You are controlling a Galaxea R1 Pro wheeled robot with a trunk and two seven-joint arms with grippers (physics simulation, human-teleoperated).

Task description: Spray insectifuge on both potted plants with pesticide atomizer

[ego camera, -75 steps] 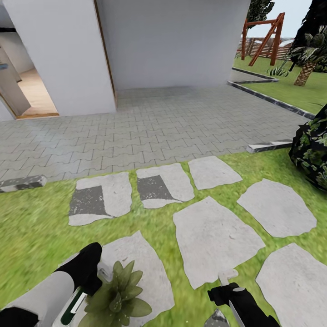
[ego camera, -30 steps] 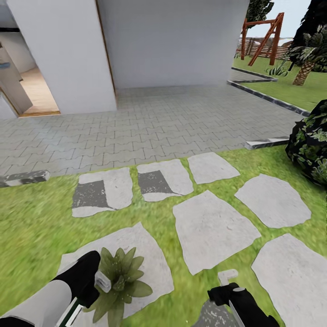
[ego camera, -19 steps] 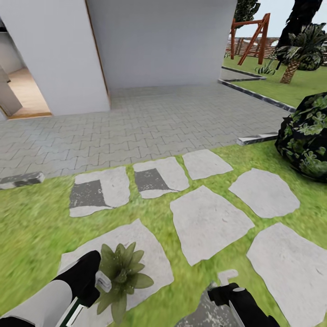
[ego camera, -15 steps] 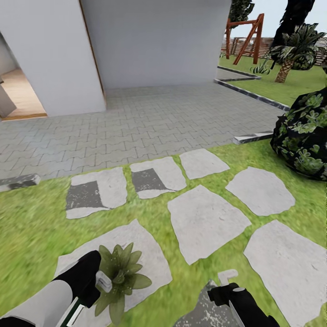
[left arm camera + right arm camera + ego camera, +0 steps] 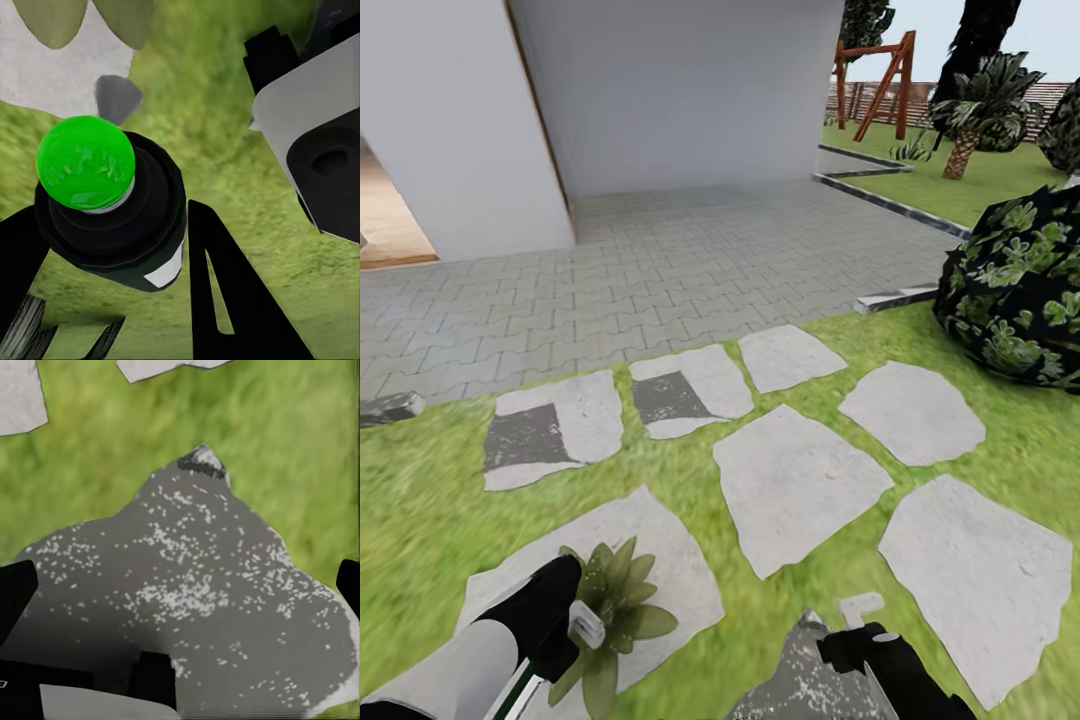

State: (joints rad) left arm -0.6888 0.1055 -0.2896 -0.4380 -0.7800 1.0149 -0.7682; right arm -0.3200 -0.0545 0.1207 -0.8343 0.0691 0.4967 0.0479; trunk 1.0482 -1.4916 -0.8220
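Note:
In the head view my left gripper (image 5: 550, 612) is shut on the pesticide atomizer (image 5: 520, 688), a dark-green bottle with a white label and a pale spray head (image 5: 587, 625). The spray head is close to the leaves of a potted plant (image 5: 612, 608), a low olive-green rosette on a pale stepping stone (image 5: 660, 570). The left wrist view shows the atomizer (image 5: 112, 217) between black fingers (image 5: 221, 300), a round green part on its end, and leaves (image 5: 67, 19) just beyond. My right gripper (image 5: 860, 625) is open over a dark speckled stone (image 5: 195, 585), nothing between its fingers (image 5: 15, 589).
Pale stepping stones (image 5: 795, 485) cross the lawn ahead. A round dark leafy bush (image 5: 1015, 290) stands at the right. Beyond lie a grey brick patio (image 5: 690, 260), a white house wall (image 5: 680, 90), a palm (image 5: 970, 110) and a wooden swing frame (image 5: 875, 85).
The whole view has swung to the right, so the stones and the house slid left and the bush came further into view. Both arms hold the same pose, the left still gripping the atomizer.

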